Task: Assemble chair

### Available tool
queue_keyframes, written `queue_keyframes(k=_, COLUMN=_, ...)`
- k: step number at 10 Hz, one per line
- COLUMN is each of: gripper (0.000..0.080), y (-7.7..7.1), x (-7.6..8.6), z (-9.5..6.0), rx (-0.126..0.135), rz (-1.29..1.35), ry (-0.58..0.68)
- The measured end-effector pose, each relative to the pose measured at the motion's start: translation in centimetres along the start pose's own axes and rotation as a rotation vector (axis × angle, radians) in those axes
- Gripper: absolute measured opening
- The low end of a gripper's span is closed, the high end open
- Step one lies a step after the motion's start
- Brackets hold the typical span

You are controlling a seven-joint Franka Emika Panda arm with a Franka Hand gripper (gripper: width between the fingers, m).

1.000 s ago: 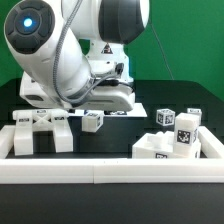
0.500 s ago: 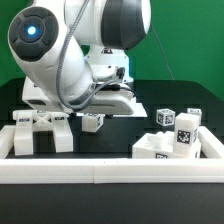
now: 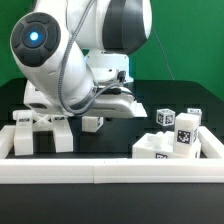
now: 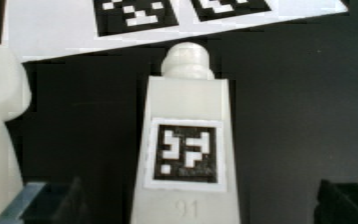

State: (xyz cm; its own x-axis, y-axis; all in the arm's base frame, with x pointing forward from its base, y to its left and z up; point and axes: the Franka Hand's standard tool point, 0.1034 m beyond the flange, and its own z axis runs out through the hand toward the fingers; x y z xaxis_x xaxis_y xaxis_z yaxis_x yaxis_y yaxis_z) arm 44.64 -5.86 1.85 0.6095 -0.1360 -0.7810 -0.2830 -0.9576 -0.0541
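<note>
1. The chair (image 3: 40,133), unassembled: chunky white tagged parts scattered across the black table (image 3: 112,140).
2. One peg-tipped post (image 4: 190,110) sits untouched between the two fingers (image 4: 48,202) of the wide-open gripper (image 4: 197,198).
3. Two tags show on the marker board (image 4: 69,40).

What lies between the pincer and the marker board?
A tapered white chair part with a marker tag, peg end toward the marker board, flanked by the open pincer; the wrist view shows it.
</note>
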Motion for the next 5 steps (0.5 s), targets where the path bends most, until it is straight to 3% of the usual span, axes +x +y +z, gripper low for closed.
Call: queue_keyframes(k=5, gripper=0.0619, y=0.22, x=0.19, z=0.4, rx=0.0, rz=0.004, ry=-0.006)
